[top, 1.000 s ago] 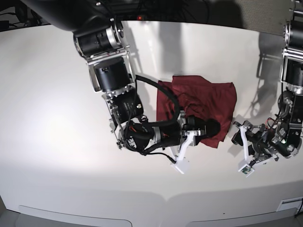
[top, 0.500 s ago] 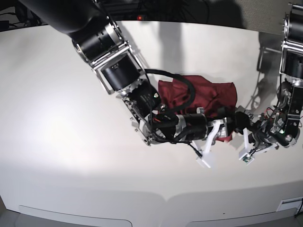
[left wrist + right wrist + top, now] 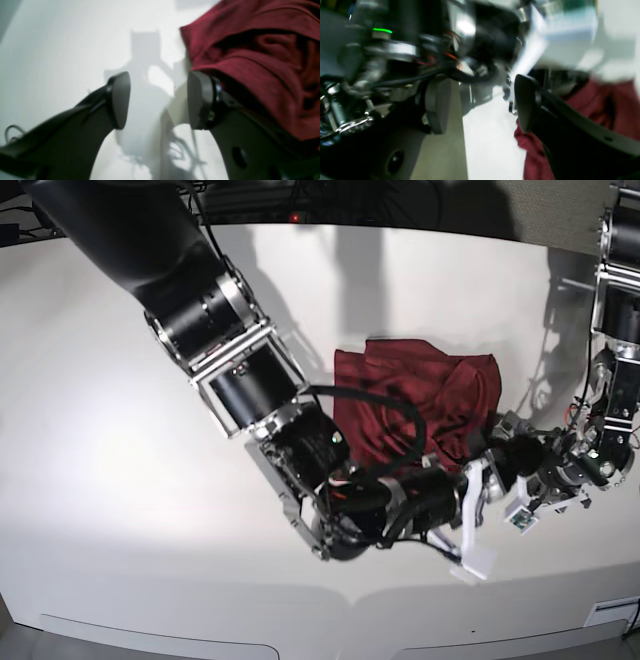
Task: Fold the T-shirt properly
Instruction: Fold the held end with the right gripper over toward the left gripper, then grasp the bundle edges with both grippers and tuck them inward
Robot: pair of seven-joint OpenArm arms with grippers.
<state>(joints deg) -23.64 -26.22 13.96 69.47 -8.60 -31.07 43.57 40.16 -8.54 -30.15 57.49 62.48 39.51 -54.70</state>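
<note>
The dark red T-shirt (image 3: 420, 395) lies crumpled in a rough bunch on the white table (image 3: 120, 440), right of centre. My right gripper (image 3: 480, 105) is open and empty. Its right finger (image 3: 525, 102) is beside the shirt's front edge (image 3: 607, 117). In the base view it (image 3: 482, 470) sits at the shirt's front right corner. My left gripper (image 3: 158, 100) is open and empty over bare table. Its right finger (image 3: 200, 100) is against the shirt's folds (image 3: 262, 62). In the base view it (image 3: 515, 452) is close in front of the right gripper, tips nearly meeting.
The right arm's thick black body (image 3: 250, 390) stretches across the table and covers the shirt's front left part. The left arm's column (image 3: 620, 330) stands at the right edge. The table's front edge (image 3: 320, 605) runs along the bottom.
The right arm has swung right along the shirt's front edge, from its middle to its right corner. The left gripper has hardly moved. The shirt looks more bunched.
</note>
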